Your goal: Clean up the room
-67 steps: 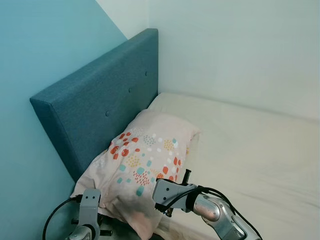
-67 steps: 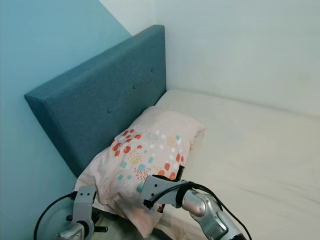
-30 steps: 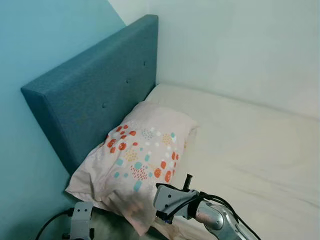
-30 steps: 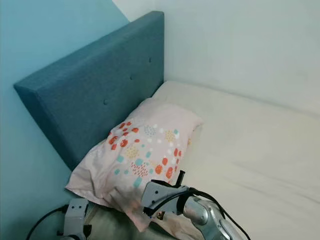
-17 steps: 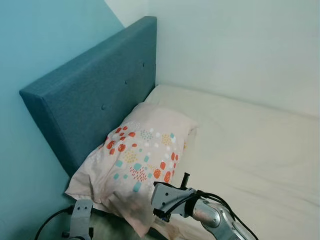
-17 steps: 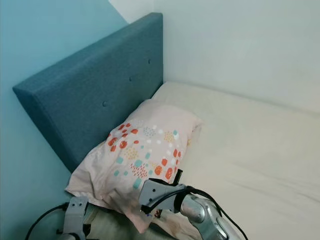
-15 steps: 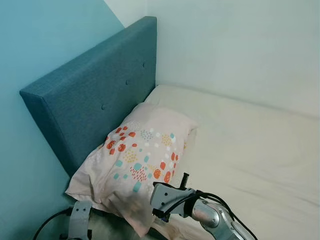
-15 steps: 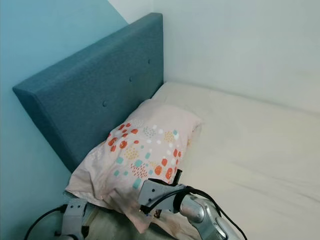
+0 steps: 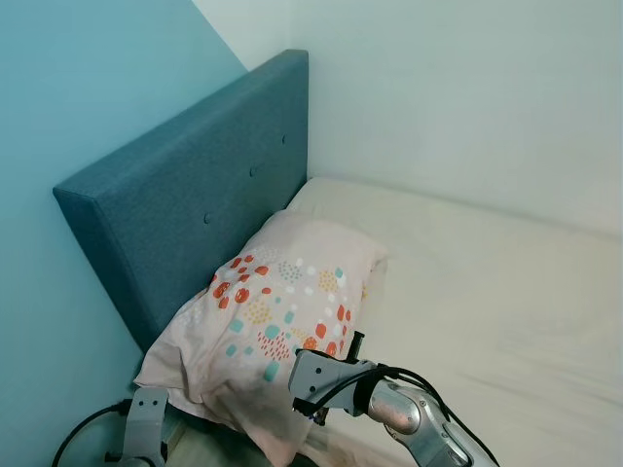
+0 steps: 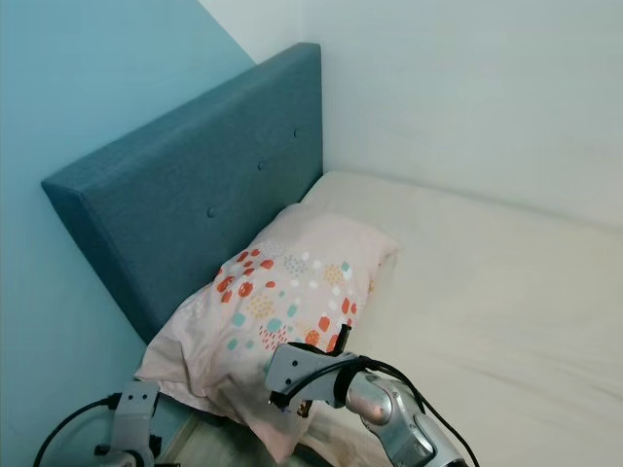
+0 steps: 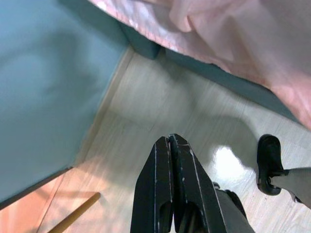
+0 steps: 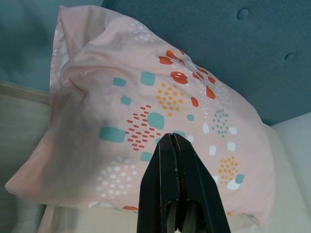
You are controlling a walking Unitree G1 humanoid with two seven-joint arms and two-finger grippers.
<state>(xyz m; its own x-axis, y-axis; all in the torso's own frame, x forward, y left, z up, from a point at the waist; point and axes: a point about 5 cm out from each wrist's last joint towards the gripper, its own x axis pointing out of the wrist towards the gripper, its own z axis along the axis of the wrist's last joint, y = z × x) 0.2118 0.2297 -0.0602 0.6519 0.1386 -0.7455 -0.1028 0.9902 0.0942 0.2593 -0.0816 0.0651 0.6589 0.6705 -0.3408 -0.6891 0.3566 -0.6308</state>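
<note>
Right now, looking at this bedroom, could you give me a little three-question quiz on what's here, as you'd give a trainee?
1. True or false: the patterned pillow leans against the blue headboard.
2. Multiple choice: the right hand is (a) clamped on the pillow, (b) shut, empty and pointed at the pillow, (c) wide open over the mattress.
3. Fill in: the left hand points down at the pale ____ beside the bed.

Key: 1 true. 2 b. 3 floor.
</note>
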